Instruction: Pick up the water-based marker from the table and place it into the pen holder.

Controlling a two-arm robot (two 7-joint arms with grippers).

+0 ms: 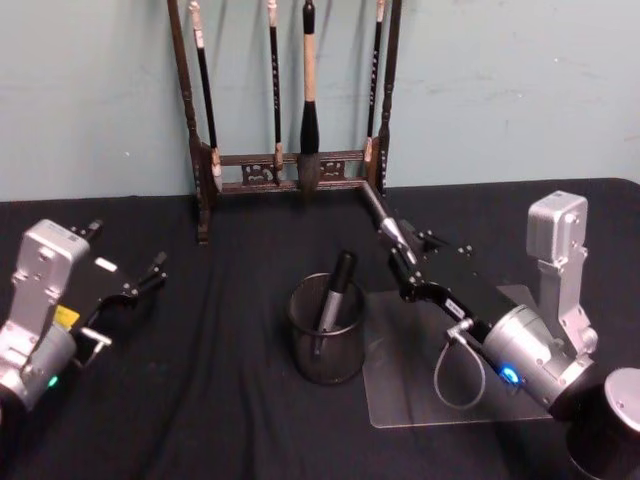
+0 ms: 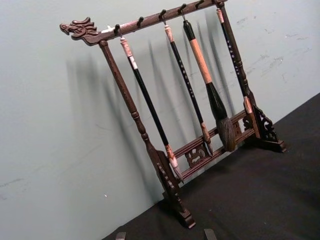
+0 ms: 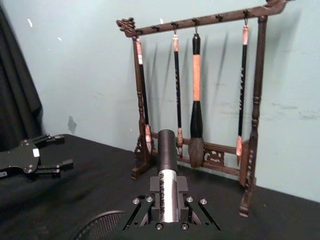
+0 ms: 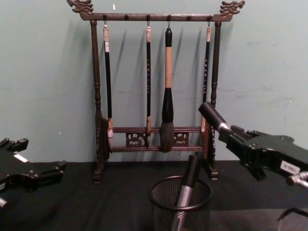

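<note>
While pen holder [image 1: 342,362] contains one marker [image 1: 335,290], right pincer [image 1: 400,246] grasping second marker [image 1: 384,220], left pincer [image 1: 128,248] released.

My left gripper [image 1: 125,250] sits low by the left edge of the table [image 1: 220,400], fingers spread wide, holding nothing. My right gripper [image 1: 405,258], reaching in from the table's front right corner, is raised and angled toward the back edge, clamped on a marker [image 1: 385,220].

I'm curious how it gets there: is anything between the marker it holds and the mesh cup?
Nothing visible. The right gripper holds the marker in open air beside the holder; another marker leans inside, leaving room. The left gripper sits far left.
</note>
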